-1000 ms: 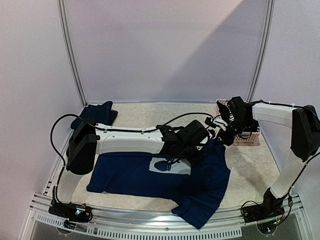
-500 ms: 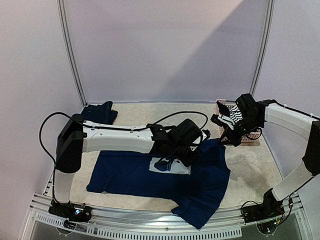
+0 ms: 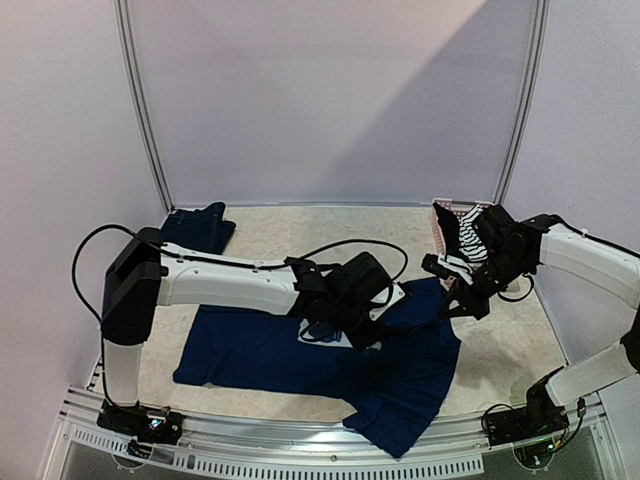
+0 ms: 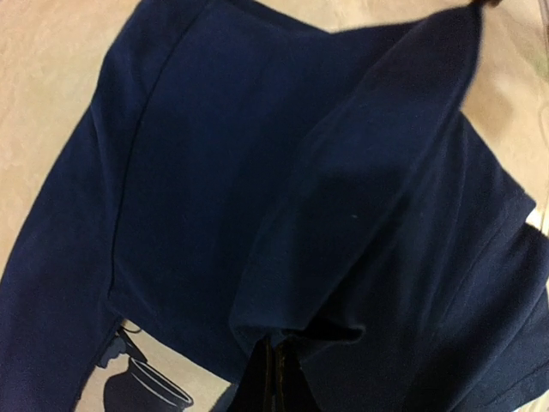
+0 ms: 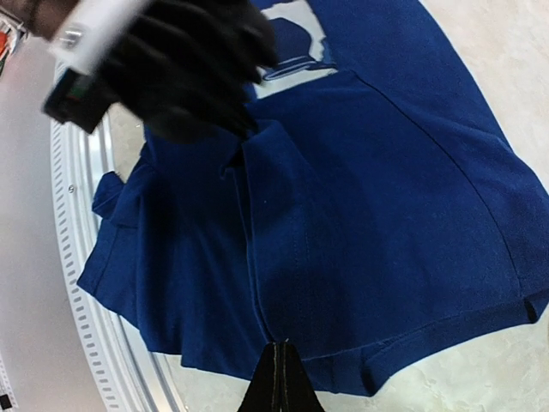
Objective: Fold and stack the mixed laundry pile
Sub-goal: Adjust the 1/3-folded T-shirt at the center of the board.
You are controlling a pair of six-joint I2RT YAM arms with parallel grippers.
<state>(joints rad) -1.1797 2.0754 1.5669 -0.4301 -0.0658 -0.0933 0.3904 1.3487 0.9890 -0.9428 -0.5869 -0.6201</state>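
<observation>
The left gripper (image 4: 276,367) and right gripper (image 5: 279,371) each clench a fold of the navy T-shirt (image 3: 250,350), which stretches between them and spreads beneath. Uneven pulling could slip a thin pinch, collapsing the fold.

Navy T-shirt (image 3: 240,350), black-white striped piece (image 3: 470,242), pink basket (image 3: 452,206).

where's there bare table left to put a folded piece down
Widest bare patch: the far strip of table between the denim piece and the pink basket. A smaller one lies between the T-shirt and the table's right edge. The near middle is crowded: the shirt is spread there under the left arm, with the right arm reaching in.
</observation>
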